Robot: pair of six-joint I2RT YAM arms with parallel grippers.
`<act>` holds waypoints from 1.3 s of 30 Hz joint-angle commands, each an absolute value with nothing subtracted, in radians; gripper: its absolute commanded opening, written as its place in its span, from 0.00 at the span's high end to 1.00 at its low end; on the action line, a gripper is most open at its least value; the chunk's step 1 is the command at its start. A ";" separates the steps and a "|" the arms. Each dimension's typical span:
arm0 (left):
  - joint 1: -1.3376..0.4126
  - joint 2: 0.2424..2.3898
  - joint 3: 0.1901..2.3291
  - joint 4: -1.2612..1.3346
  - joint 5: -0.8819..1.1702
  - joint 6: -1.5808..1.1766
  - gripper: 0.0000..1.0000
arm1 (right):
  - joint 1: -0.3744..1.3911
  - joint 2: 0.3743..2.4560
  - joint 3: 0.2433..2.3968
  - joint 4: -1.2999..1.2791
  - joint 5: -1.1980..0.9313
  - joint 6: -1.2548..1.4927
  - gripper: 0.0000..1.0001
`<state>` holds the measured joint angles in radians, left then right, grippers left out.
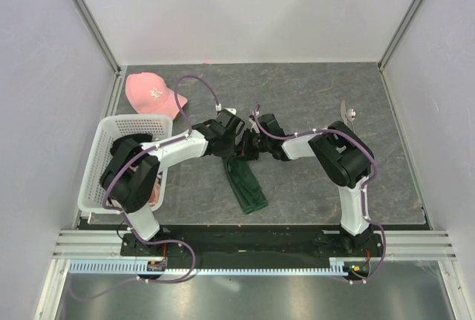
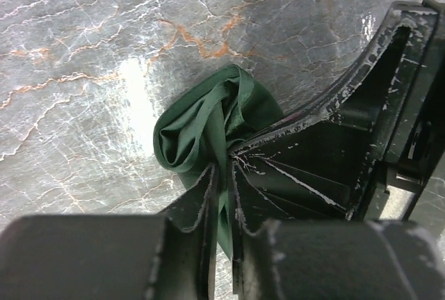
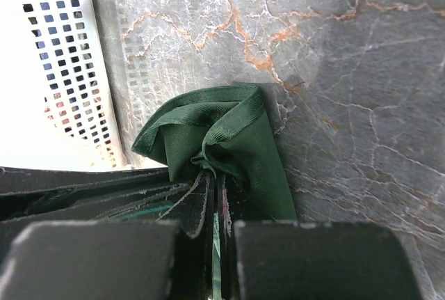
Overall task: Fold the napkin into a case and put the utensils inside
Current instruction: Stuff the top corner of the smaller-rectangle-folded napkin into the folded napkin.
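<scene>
The dark green napkin [image 1: 246, 184] lies as a narrow folded strip in the middle of the table, with its far end lifted and bunched between both grippers. In the left wrist view my left gripper [image 2: 224, 169] is shut on a fold of the napkin [image 2: 195, 133]. In the right wrist view my right gripper [image 3: 214, 178] is shut on the same bunched end of the napkin [image 3: 233, 133]. Seen from above, the left gripper [image 1: 230, 138] and the right gripper [image 1: 251, 143] nearly touch tip to tip. The shiny utensils [image 1: 347, 116] lie together at the far right, apart from both grippers.
A pink cap [image 1: 152, 91] lies at the far left. A white perforated basket [image 1: 111, 128] stands by the left arm and also shows in the right wrist view as the basket [image 3: 52, 70]. The table is dark veined stone [image 1: 312, 90].
</scene>
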<state>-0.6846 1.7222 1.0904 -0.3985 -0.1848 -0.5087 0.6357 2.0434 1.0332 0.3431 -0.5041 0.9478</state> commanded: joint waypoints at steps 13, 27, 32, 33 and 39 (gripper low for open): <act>-0.684 1.675 1.080 -0.405 -0.264 -0.517 0.73 | 0.643 2.026 1.054 0.344 -0.503 0.934 1.00; -0.683 1.738 1.120 -0.420 -0.348 -0.492 0.91 | 0.643 1.957 1.046 0.288 -0.497 0.904 1.00; -0.683 1.733 1.112 -0.422 -0.345 -0.489 0.80 | 0.643 1.942 1.042 0.275 -0.491 0.896 1.00; -0.683 1.727 1.111 -0.423 -0.339 -0.488 0.77 | 0.643 1.941 1.042 0.273 -0.489 0.896 1.00; -0.701 1.707 1.094 -0.419 -0.360 -0.476 0.73 | 0.643 1.945 1.039 0.267 -0.491 0.902 1.00</act>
<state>-0.6857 1.7367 1.0855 -0.4252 -0.3145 -0.5068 0.6376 1.9823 1.0340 0.2676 -0.4946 0.9127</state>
